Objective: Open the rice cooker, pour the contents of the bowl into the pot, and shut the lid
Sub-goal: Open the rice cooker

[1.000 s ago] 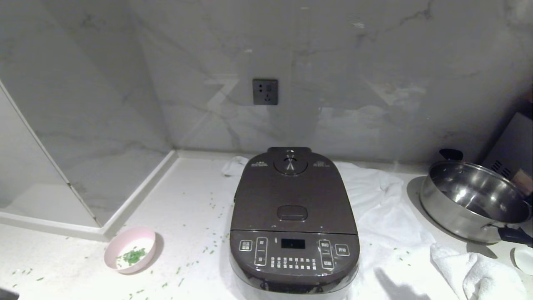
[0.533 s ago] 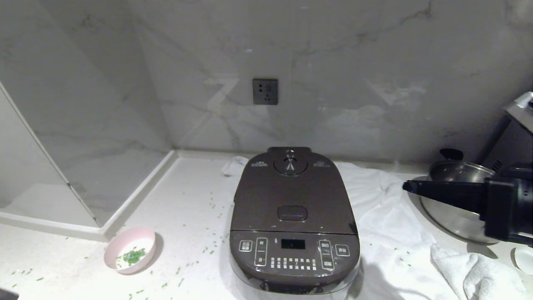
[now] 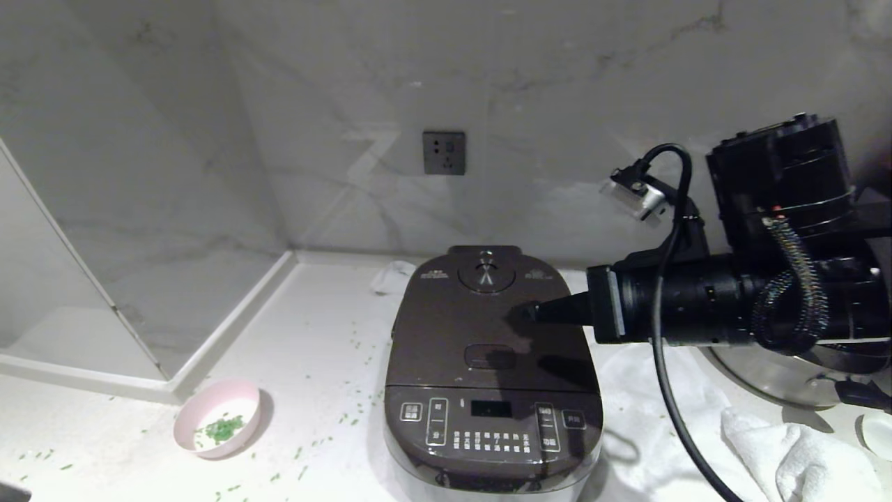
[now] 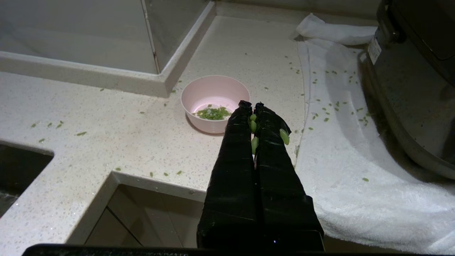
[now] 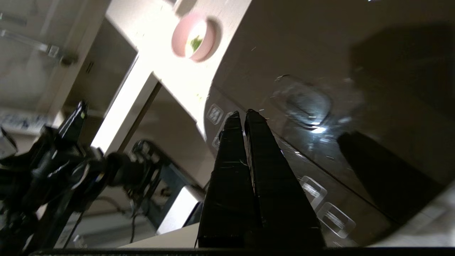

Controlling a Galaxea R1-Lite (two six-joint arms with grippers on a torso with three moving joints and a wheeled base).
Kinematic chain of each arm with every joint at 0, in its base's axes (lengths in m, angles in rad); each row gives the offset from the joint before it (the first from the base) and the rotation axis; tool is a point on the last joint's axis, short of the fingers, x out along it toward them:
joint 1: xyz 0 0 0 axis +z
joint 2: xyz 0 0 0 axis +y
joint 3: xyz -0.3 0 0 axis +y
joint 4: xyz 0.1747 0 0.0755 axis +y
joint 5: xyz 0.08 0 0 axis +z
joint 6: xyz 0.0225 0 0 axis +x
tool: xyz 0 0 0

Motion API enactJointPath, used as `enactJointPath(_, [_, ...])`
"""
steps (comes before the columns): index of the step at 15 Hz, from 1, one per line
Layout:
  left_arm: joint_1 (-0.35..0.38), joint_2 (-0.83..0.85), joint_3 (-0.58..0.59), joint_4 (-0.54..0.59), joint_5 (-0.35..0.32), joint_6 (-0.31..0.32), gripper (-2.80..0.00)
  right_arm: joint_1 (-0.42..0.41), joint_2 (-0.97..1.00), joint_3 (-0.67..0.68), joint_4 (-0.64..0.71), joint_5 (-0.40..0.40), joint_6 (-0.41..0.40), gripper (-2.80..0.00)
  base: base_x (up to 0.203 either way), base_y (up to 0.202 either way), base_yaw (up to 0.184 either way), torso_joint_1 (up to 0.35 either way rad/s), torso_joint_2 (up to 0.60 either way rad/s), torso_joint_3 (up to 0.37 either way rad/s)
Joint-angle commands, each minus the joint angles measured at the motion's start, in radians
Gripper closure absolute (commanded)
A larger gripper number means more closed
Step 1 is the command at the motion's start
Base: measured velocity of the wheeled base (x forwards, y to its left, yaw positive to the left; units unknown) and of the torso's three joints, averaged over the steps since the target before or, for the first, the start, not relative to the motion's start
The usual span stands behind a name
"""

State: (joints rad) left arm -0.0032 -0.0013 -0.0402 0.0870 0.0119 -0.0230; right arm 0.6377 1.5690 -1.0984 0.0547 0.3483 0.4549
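The dark brown-grey rice cooker (image 3: pixel 491 369) stands mid-counter with its lid (image 3: pixel 481 321) down, so the pot is hidden. My right gripper (image 3: pixel 533 312) reaches in level from the right, shut and empty, its tip above the lid just behind the oblong latch button (image 3: pixel 490 356). In the right wrist view that gripper (image 5: pixel 243 114) hovers beside the latch button (image 5: pixel 305 105). The pink bowl (image 3: pixel 218 417) with green bits (image 3: pixel 223 427) sits at the cooker's left. My left gripper (image 4: pixel 250 106) is shut short of the bowl (image 4: pixel 215 103), with a few green bits stuck to its fingers (image 4: pixel 270 142).
A steel pan (image 3: pixel 766 373) sits at the right, partly behind my right arm. A white towel (image 3: pixel 648 390) lies under and right of the cooker, with another bunched one (image 3: pixel 801 453) in front. Green bits are scattered on the counter. A glass partition (image 3: pixel 104 209) stands left.
My right arm has swung in from the right edge and come down a little; its shut gripper now hangs over the cooker lid. The bowl, the cooker and the left arm have not moved.
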Motion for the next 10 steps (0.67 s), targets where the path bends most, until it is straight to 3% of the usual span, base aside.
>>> enactJointPath(1, [0.0, 0.001, 0.0, 0.0, 0.0, 0.0, 0.0, 0.024, 0.122, -0.034, 0.003, 0.063, 0.01, 0.0, 0.0, 0.0, 0.0, 0.0, 0.0, 0.0])
enactJointPath(4, [0.0, 0.0, 0.0, 0.0, 0.0, 0.0, 0.0, 0.061, 0.192, -0.058, 0.001, 0.095, 0.049, 0.0, 0.0, 0.0, 0.0, 0.0, 0.0, 0.0])
enactJointPath(10, [0.0, 0.001, 0.0, 0.0, 0.0, 0.0, 0.0, 0.062, 0.2, -0.048, 0.002, 0.045, 0.044, 0.0, 0.0, 0.0, 0.0, 0.0, 0.0, 0.0])
